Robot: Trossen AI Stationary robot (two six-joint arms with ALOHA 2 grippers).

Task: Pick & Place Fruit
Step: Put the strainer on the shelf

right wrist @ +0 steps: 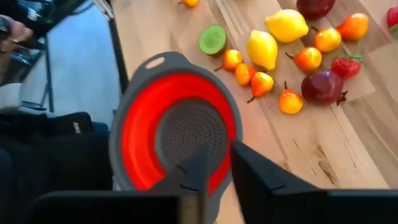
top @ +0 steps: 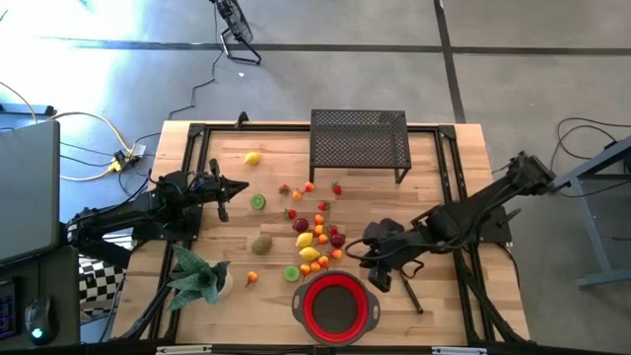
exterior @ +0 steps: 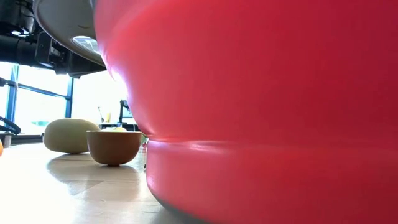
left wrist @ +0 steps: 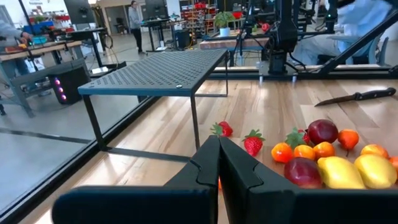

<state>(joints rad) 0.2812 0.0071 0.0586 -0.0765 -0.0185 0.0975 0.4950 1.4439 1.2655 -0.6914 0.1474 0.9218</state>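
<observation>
Your right gripper [right wrist: 214, 165] hung beyond and to the right of the red bowl [top: 336, 305], at the near edge of the tabletop [top: 434, 177], and its fingers stood a little apart. Nothing showed between them, and the bowl looked empty inside; whether a fruit had just left the fingers, I could not tell. The step in hand, as I judged it, was the placing of fruit into this bowl, one piece at a time.

The fruit [top: 317, 237] lay in a loose cluster in the middle of the tabletop, just beyond the bowl: yellow lemons [right wrist: 262, 48], small oranges, a dark-red plum [right wrist: 322, 86] and strawberries, many of them touching each other. A lime half [top: 257, 202], a kiwi [top: 261, 245] and one lemon [top: 252, 158] lay apart, nearer to your left gripper [top: 237, 187]. That one waited over the left part of the tabletop with its fingers pressed together and holding nothing.

To do this step well, you needed to open the fingers wider before you went down, and to choose a piece at the edge of the cluster, so the neighbours did not roll. The small oranges beside the bowl were the closest. A knife [top: 412, 296] lay under the right arm; you had to keep clear of it.
</observation>
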